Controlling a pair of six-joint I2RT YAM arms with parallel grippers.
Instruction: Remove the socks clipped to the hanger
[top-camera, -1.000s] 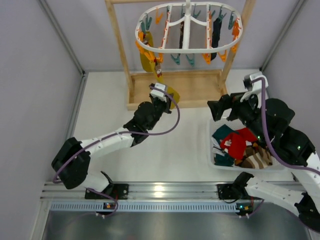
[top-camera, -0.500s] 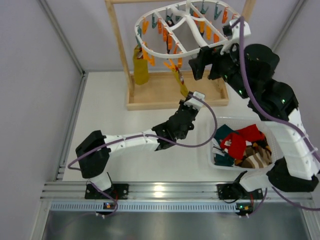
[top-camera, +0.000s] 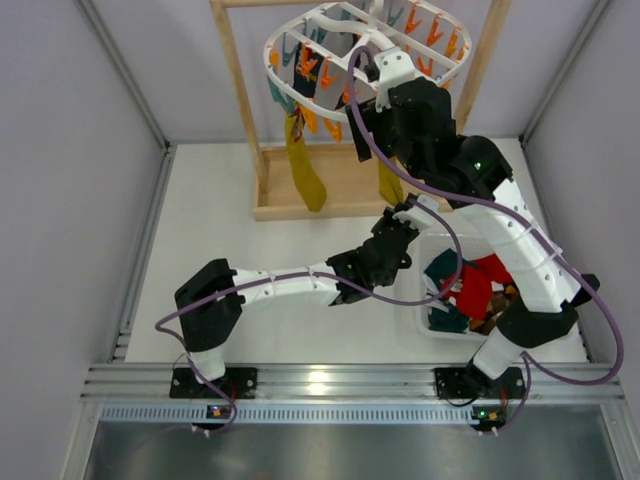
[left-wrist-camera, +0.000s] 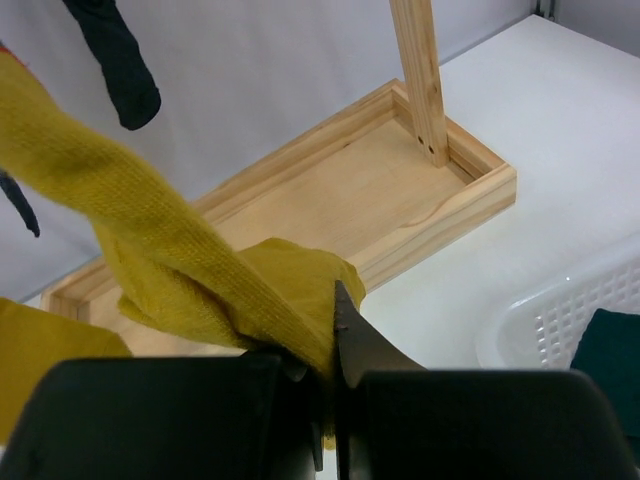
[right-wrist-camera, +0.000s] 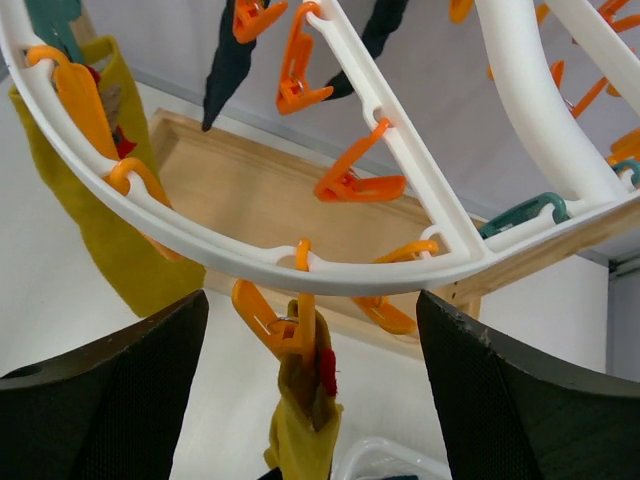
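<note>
Socks: one mustard sock (left-wrist-camera: 200, 290) is in my left claw (left-wrist-camera: 328, 372), jaws pinched shut on its lower end, fabric bunched over the fingers. Its top end is clipped in an orange peg (right-wrist-camera: 285, 320) on the rim of the hanger (right-wrist-camera: 400, 150), so it stretches from the peg down to the claw. A small red bit shows on it just under the peg. The left claw is well above the table, just beside the white basket (left-wrist-camera: 560, 320) and near the base of the wooden stand (left-wrist-camera: 330, 190). My right claw (right-wrist-camera: 310, 330) is up under the hanger rim, jaws spread wide, one finger on each side of that same peg, gripping nothing. The hanger hangs from the stand at the far side of the table and looks tilted. A second mustard sock (right-wrist-camera: 110, 230) hangs from the hanger's left side, clear of both claws. Dark socks (right-wrist-camera: 230, 60) are pegged further back. The basket holds loose socks, a red one (top-camera: 475, 285) on top, with teal and brown striped ones around it.
</note>
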